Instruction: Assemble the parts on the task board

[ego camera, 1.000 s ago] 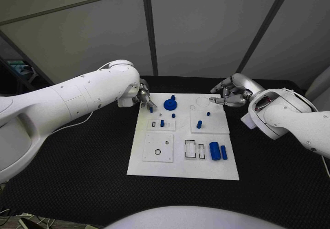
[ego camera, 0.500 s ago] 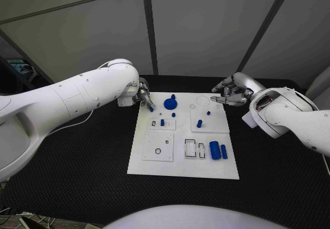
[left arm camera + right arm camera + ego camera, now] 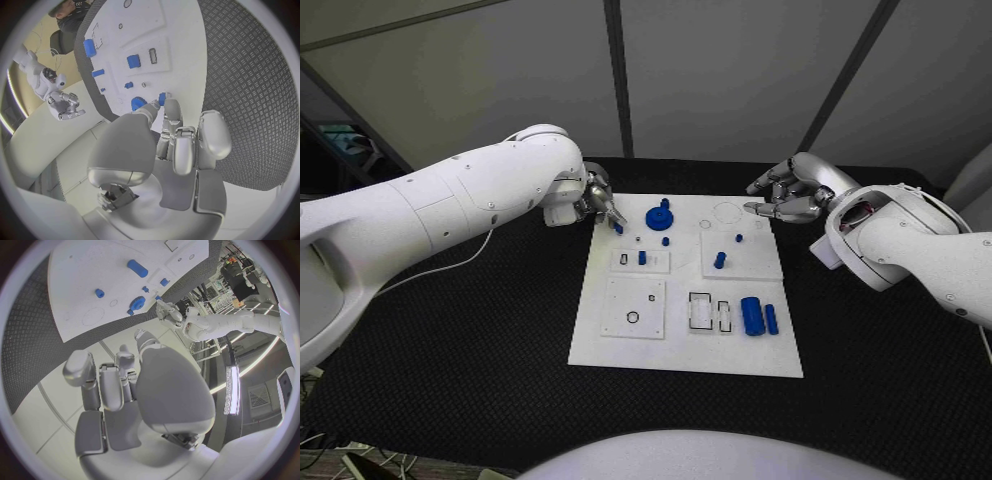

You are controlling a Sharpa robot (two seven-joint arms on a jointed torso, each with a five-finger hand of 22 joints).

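Note:
The white task board [image 3: 682, 345] lies mid-table. My left hand [image 3: 596, 205] hovers at its far left edge, pinching a small blue peg [image 3: 617, 228] at the fingertips; the left wrist view shows that peg [image 3: 162, 98] beside a finger. A round blue knob [image 3: 659, 218] stands close by on the board. My right hand [image 3: 788, 195] sits off the far right corner with fingers curled in and nothing in them. Short blue pegs [image 3: 720, 260] stand in the middle plates, and a large blue cylinder [image 3: 751, 315] lies with a thinner one [image 3: 770, 319] near the right edge.
Rectangular slots [image 3: 700, 310] and a round hole [image 3: 633, 318] open in the near plates. Black matting [image 3: 459, 340] surrounds the board on all sides. Grey wall panels [image 3: 718, 80] stand behind the table's far edge.
The left arm has shifted slightly. Both hands stay where they were, and the parts on the board have not moved.

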